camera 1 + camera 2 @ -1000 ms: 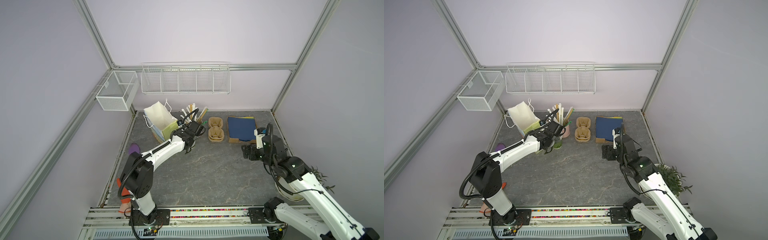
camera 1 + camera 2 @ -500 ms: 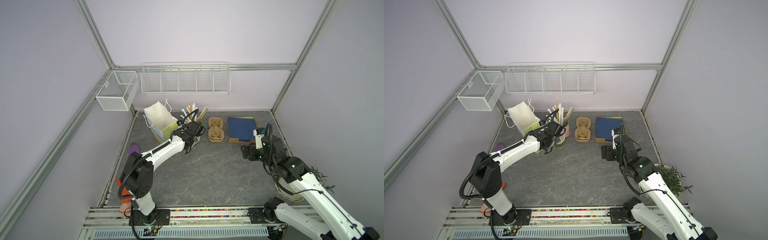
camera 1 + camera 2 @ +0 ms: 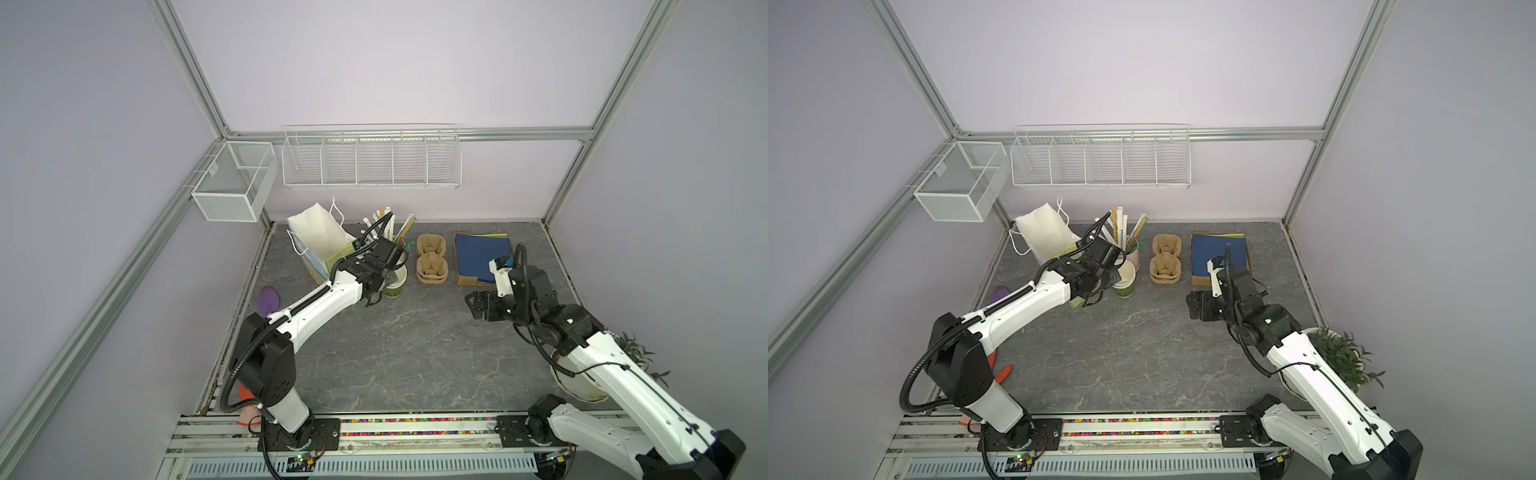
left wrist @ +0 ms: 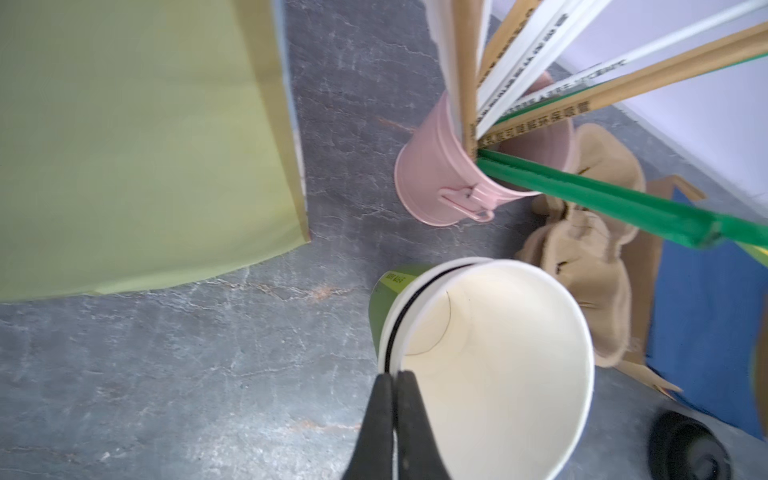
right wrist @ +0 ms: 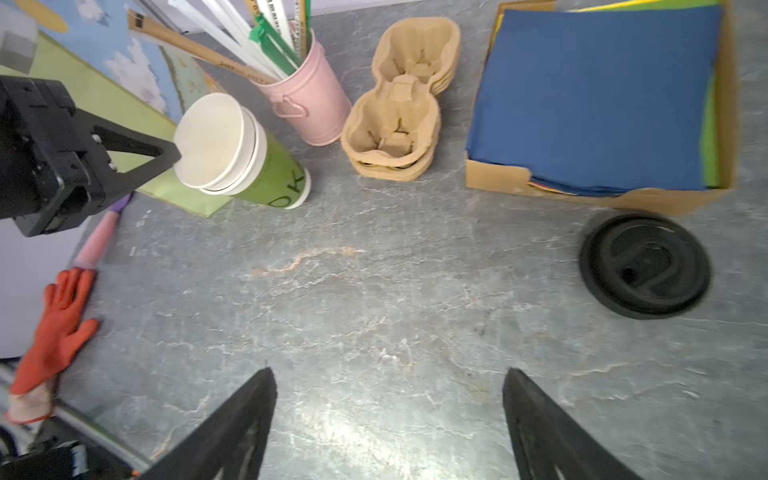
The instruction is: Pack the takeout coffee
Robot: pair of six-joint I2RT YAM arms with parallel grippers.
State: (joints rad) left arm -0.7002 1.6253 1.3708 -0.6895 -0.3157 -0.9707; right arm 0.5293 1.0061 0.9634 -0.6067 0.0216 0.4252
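- The right gripper hangs spread above the desk, near a black lid.
- The left gripper pinches the rim of the takeout coffee cup, which is nested in the green cup.
- The pink cup stands just behind.

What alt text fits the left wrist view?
The left gripper is shut on the rim of the white cup, nested in a green cup; a pink bucket of straws and a green bag stand nearby.
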